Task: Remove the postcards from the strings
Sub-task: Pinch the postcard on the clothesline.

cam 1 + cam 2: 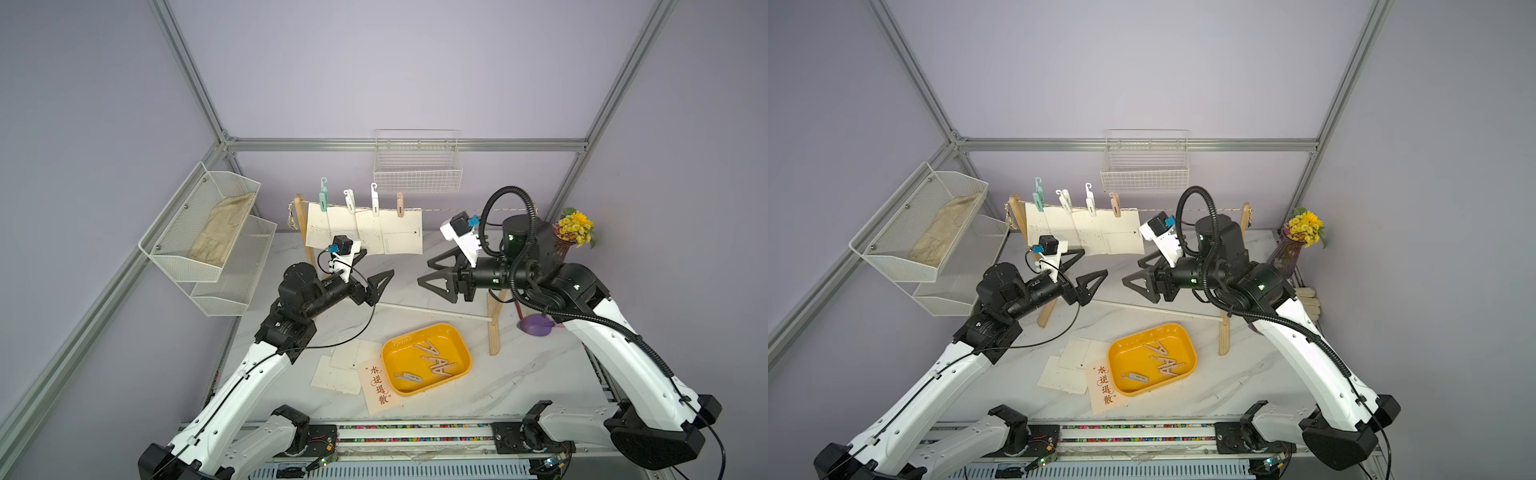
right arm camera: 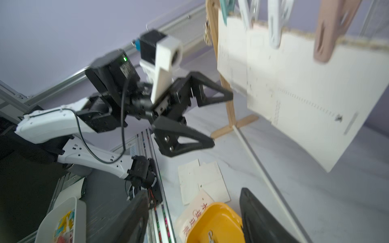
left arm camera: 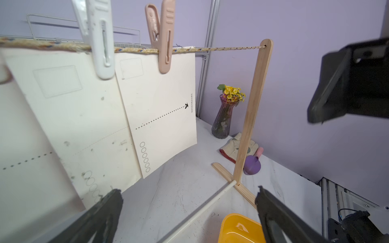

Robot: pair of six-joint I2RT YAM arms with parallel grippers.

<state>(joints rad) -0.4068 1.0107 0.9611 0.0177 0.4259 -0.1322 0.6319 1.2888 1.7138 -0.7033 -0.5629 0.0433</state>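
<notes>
The postcards (image 1: 365, 232), four thin cream-white rectangular cards, are faced by two empty pincers. The left gripper (image 1: 377, 262) is spread fully, just before their lower edges. The right gripper (image 1: 424, 273) is parted too and holds nothing, near the rightmost card's lower corner. Above, the cards are pinned to the thin twisted beige rope (image 1: 457, 210). The rightmost card seems the one to take. Its edge should be gripped lightly while the pale pink plastic clothespin (image 1: 400, 204) is squeezed at its top, so that the rope is not dragged. Whether a left finger touches a card cannot be told surely.
</notes>
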